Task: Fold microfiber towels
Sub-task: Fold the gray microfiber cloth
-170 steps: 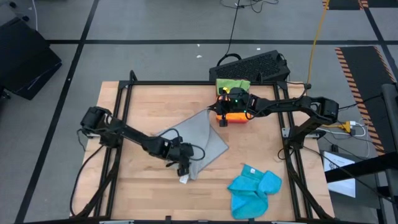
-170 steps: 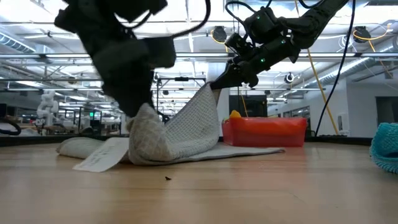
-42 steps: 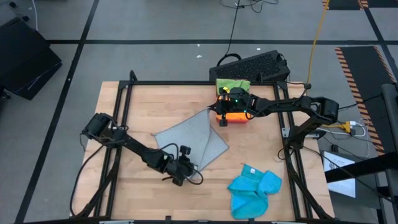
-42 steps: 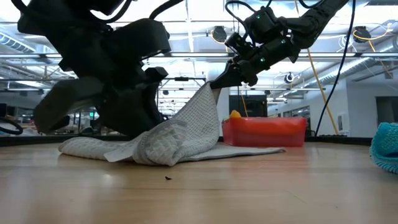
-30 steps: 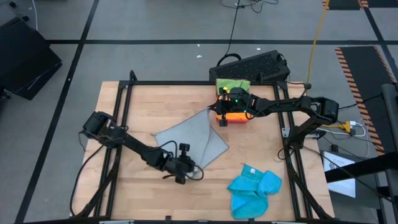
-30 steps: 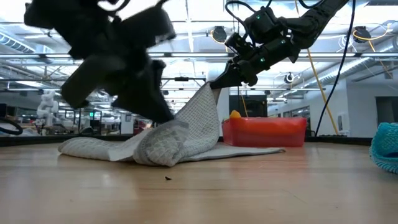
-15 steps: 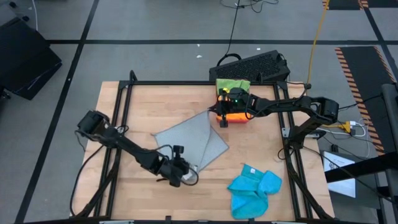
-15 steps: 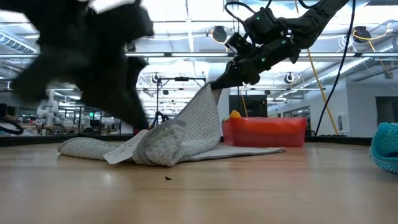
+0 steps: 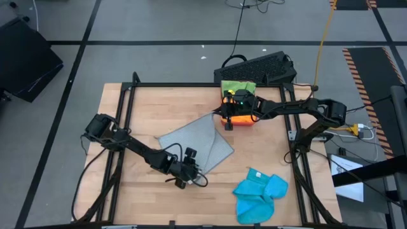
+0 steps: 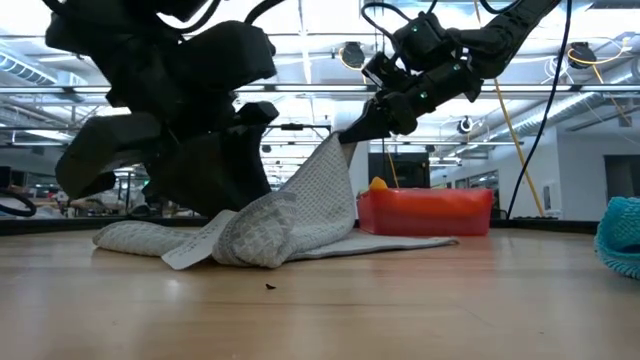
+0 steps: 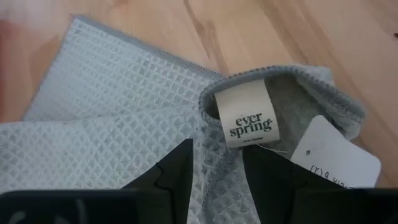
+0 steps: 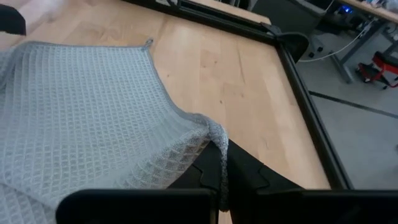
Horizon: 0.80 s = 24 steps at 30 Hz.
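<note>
A grey waffle-weave microfiber towel [image 9: 194, 143] lies spread on the wooden table, one of its corners raised. My right gripper [image 9: 227, 121] is shut on the far right corner and holds it up above the table [image 10: 365, 125]. My left gripper [image 9: 184, 172] is low over the towel's near corner, which is bunched and folded over and rests on the table. In the left wrist view its fingers [image 11: 217, 152] stand open with the corner's hem between them. Just beyond them are a cream cloth label [image 11: 245, 112] and a white paper tag [image 11: 336, 158]. My left gripper slants down from the table's left, its fingers standing on either side of the hem of the towel's near corner [image 11: 214, 134]. I cannot tell whether they touch it. My right gripper pinches the towel's far right corner [image 12: 211, 134] between its two fingers, coming from the table's right and slanting slightly down. That corner is lifted clear, and the cloth slopes from it [image 10: 335, 150] down to the table.
An orange-red tray [image 9: 240, 117] stands under the right arm at the back, with a bright green towel [image 9: 237, 86] behind it. Crumpled bright blue towels [image 9: 261, 191] lie near the front right corner. A black frame [image 9: 127, 89] borders the table, and a keyboard [image 9: 257, 67] lies beyond it.
My left gripper has swung a little toward the table's near edge and back, rolling about its own axis, and stays low over the towel's near corner. The white tag still lies on the table below the bunched corner.
</note>
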Motion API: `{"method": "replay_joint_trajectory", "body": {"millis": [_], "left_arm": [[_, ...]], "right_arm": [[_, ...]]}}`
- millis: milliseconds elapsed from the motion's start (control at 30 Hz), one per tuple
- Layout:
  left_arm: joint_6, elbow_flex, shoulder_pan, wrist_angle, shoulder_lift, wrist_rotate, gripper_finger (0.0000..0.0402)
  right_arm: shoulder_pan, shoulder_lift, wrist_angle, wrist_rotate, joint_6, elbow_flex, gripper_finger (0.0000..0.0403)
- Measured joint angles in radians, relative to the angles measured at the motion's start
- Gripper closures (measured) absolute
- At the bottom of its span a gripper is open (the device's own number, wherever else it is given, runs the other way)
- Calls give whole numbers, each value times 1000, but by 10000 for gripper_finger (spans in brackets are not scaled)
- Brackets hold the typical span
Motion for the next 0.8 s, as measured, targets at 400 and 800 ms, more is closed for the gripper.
{"method": "replay_joint_trajectory", "body": {"millis": [400,800], "left_arm": [[-28,0,0,75,23,24,259],[-157,0,18,144,78,-139,259]], "right_arm": [[-2,0,-6,1,26,0,399],[-2,0,-9,1,42,0,399]]}}
